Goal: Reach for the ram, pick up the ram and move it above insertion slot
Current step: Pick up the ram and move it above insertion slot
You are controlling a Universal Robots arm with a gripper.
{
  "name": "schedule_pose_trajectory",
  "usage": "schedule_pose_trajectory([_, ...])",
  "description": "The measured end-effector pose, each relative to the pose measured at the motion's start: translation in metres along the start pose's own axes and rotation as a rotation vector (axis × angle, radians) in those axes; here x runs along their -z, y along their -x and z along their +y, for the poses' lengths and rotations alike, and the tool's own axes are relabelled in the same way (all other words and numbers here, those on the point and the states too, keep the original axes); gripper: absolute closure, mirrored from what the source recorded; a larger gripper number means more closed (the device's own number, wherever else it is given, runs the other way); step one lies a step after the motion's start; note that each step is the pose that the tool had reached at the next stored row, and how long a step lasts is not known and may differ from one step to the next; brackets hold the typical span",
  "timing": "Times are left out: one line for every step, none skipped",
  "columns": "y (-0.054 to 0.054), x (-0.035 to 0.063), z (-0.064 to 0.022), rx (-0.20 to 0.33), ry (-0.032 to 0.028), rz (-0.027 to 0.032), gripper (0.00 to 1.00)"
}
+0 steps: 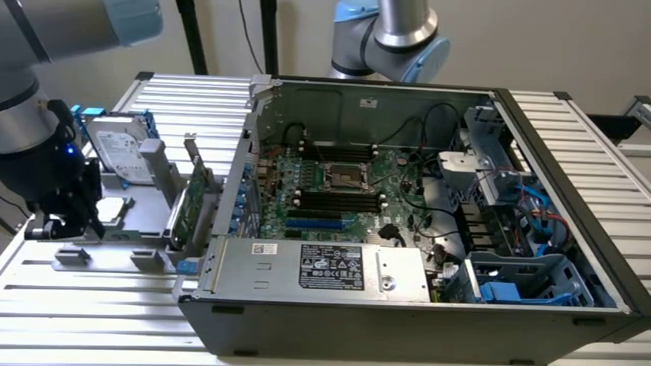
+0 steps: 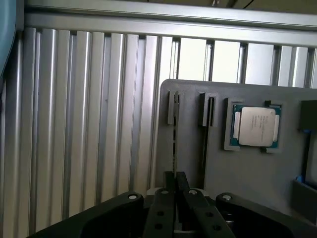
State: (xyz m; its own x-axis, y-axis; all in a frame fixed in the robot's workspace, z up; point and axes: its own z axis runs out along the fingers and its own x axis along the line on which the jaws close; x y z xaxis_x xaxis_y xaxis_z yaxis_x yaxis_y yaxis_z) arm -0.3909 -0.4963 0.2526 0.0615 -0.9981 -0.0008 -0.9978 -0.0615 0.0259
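1. Exterior view: an open computer case (image 1: 569, 164) lies on its side on the ribbed metal counter (image 1: 102, 305), with its green motherboard (image 1: 351, 179) facing up.
2. Long dark insertion slots (image 1: 336, 200) run across the motherboard, just beside the square processor socket (image 1: 346, 175).
3. A silver power supply (image 1: 315, 267) sits along the case's near edge.
4. On the exterior view's left, just beside the case, a grey holder (image 1: 142, 210) rests on the counter. It carries a hard drive (image 1: 120, 156) propped at a tilt and a tall green expansion card (image 1: 194, 202) standing on edge.
5. The arm (image 1: 30, 114) comes down on the far left, and its black tool (image 1: 69, 227) is low over the holder's near left corner, well apart from the case.
6. Wrist view: the tool (image 2: 174, 181) has its fingers (image 2: 163, 198) drawn narrow, pinched on the thin top edge of the ram (image 2: 173, 148).
7. The ram shows edge-on as a slim line, held upright above a slit of the grey holder (image 2: 247, 178).
8. A second, similar slit (image 2: 208, 111) lies just beside it.
9. A processor chip (image 2: 255, 126) lies flat in a square recess beyond that slit.
10. The ribbed counter (image 2: 74, 124) runs along the holder's other side.
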Motion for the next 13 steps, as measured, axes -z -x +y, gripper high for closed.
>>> schedule_pose_trajectory([0.000,0.0044,-0.0002,0.000,0.0000,-0.0001,0.87])
schedule_pose_trajectory([0.000,0.0088,-0.0006,0.000,-0.0001,-0.0002,0.87])
schedule_pose_trajectory([0.000,0.0136,-0.0011,0.000,0.0002,-0.0003,0.87])
schedule_pose_trajectory([0.000,0.0183,-0.0019,0.000,0.0001,-0.0006,0.87])
schedule_pose_trajectory([0.000,0.0228,-0.0029,0.000,0.0000,-0.0010,0.87])
schedule_pose_trajectory([0.000,0.0274,-0.0042,0.000,0.0002,-0.0012,0.87])
schedule_pose_trajectory([0.000,0.0319,-0.0060,0.000,0.0002,-0.0015,0.87])
schedule_pose_trajectory([-0.001,0.0365,-0.0081,0.000,0.0003,-0.0017,0.87])
schedule_pose_trajectory([-0.001,0.0412,-0.0105,0.001,0.0005,-0.0019,0.87])
schedule_pose_trajectory([-0.001,0.0457,-0.0132,0.001,0.0005,-0.0023,0.87])
schedule_pose_trajectory([-0.001,0.0503,-0.0159,0.002,0.0006,-0.0027,0.87])
schedule_pose_trajectory([-0.001,0.0549,-0.0185,0.003,0.0008,-0.0028,0.87])
schedule_pose_trajectory([-0.001,0.0597,-0.0213,0.003,0.0013,-0.0029,0.87])
